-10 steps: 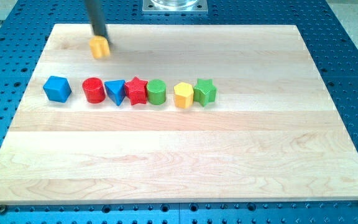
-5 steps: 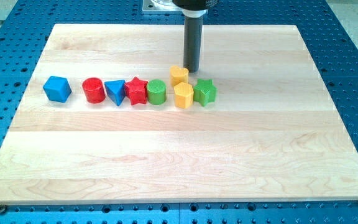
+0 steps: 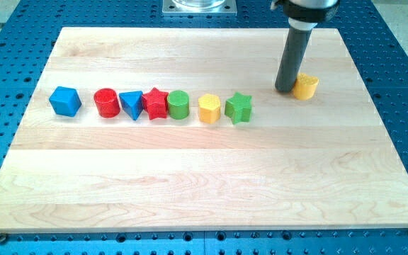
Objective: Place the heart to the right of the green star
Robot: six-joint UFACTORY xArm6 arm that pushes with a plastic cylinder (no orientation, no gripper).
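The yellow heart (image 3: 305, 86) lies on the wooden board at the view's upper right. My tip (image 3: 285, 90) stands right against the heart's left side. The green star (image 3: 238, 108) sits to the lower left of the heart, at the right end of a row of blocks, about a hand's width from the heart.
The row runs left from the green star: a yellow hexagon (image 3: 209, 108), a green cylinder (image 3: 178, 104), a red star (image 3: 154, 103), a blue triangle (image 3: 130, 104), a red cylinder (image 3: 106, 102) and a blue cube (image 3: 65, 100). The board's (image 3: 204, 184) right edge lies beyond the heart.
The rod and the yellow heart have moved from the board's upper left, past the row's top, to the upper right. The green star has shifted slightly right.
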